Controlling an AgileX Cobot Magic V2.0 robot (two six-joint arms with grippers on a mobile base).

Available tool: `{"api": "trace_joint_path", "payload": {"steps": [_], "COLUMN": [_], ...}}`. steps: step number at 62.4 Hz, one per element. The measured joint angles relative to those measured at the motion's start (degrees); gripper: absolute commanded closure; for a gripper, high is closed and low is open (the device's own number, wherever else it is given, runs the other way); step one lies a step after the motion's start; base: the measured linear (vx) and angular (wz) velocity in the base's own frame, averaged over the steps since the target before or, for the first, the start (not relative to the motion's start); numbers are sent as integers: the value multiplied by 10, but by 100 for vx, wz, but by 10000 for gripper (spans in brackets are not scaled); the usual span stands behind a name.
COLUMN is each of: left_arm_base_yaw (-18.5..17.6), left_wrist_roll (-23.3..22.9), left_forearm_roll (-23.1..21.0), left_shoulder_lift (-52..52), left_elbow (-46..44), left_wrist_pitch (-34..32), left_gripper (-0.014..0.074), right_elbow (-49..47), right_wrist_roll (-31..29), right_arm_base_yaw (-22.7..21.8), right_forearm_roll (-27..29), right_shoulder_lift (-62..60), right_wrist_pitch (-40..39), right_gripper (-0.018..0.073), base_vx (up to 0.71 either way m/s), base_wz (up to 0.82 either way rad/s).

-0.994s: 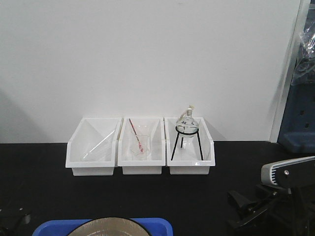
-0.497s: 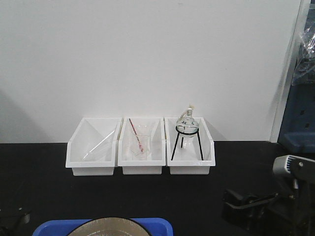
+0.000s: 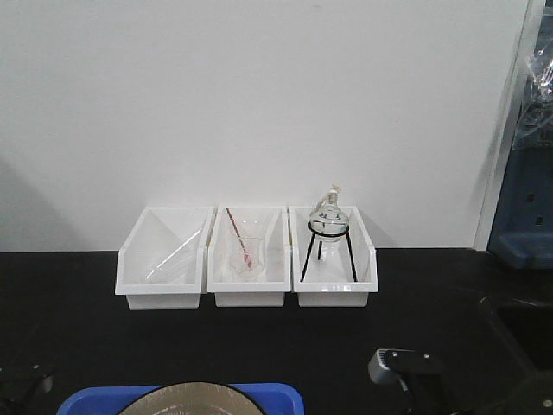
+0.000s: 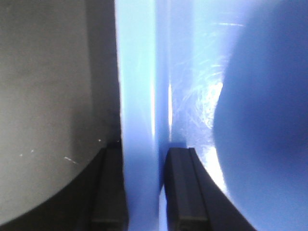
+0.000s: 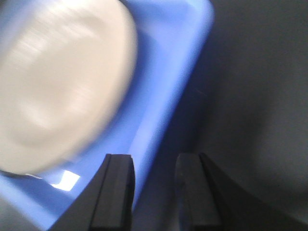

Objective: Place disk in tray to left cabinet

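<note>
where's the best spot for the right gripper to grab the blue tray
I'd grip the tray by its raised right-hand rim, coming from outside, a finger each side. The disk covers the middle, leaving only that thin rim for the right gripper.

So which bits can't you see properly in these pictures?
- Front view: the flat blue plastic tray and the round tan plate are cut off by the bottom edge.
- Right wrist view: the plate is blurred, above the open right claw.
- Left wrist view: the left claw straddles the tray's rim, too close and blurry to show more.
- The cabinet is only partly in view.
</note>
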Motion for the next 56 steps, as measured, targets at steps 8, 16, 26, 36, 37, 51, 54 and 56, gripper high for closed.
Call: {"api": "trace_joint_path", "payload": {"steps": [8, 16, 26, 36, 37, 51, 54, 56], "left_arm_base_yaw": [0, 0, 0, 0, 0, 0, 0, 0], "left_wrist_roll": [0, 0, 0, 0, 0, 0, 0, 0], "left_forearm_roll": [0, 0, 0, 0, 0, 0, 0, 0], "left_shoulder_lift": [0, 0, 0, 0, 0, 0, 0, 0], "left_elbow": [0, 0, 0, 0, 0, 0, 0, 0], "left_wrist_pitch": [0, 0, 0, -1, -1, -1, -1, -1], "left_gripper": [603, 603, 603, 603, 603, 603, 603, 603], "right_elbow": [-53, -102, -147, -163, -163, -168, -168, -168], "right_wrist_roll": [123, 173, 186, 194, 194, 199, 200, 200], "right_arm_base_yaw": [17, 35, 45, 46, 46, 54, 60, 67], "right_forearm_roll": [-142, -184, -181, -161, -157, -104, -103, -103], "right_shoulder_lift": [60, 106, 151, 176, 178, 204, 210, 213], "right_wrist_pitch": [12, 23, 37, 32, 31, 18, 11, 7], "right_gripper": [246, 211, 186, 186, 186, 188, 188, 192], "base_vx": [0, 0, 0, 0, 0, 0, 0, 0], "base_wz": [0, 0, 0, 0, 0, 0, 0, 0]}}
